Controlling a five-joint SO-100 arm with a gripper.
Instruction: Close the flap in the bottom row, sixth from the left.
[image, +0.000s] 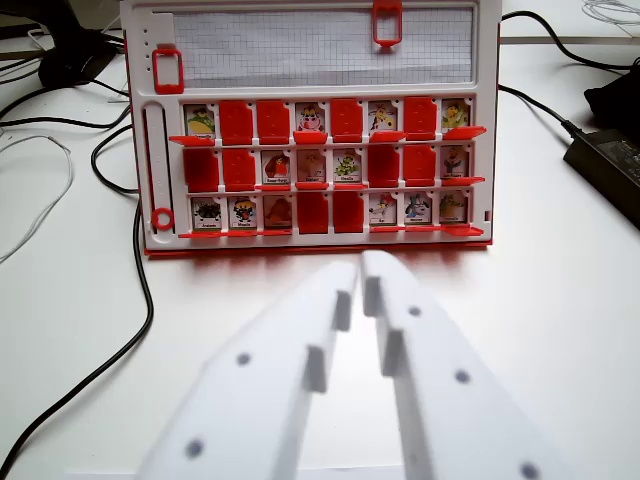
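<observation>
A red and white flap board (485, 130) stands upright on the white table, facing the wrist view, with three rows of small flaps. In the bottom row the sixth flap from the left (382, 208) shows a picture card. The two cells to its left (330, 211) show plain red, and the two to its right show pictures. My white gripper (360, 268) fills the lower middle of the view. It is just in front of the board's base and a little below that flap, touching nothing. Its fingers are together with nothing between them.
Black cables (140, 290) curl over the table left of the board. A black power adapter (610, 165) and its cable lie at the right. Red sliders (387, 22) sit on the board's upper panel.
</observation>
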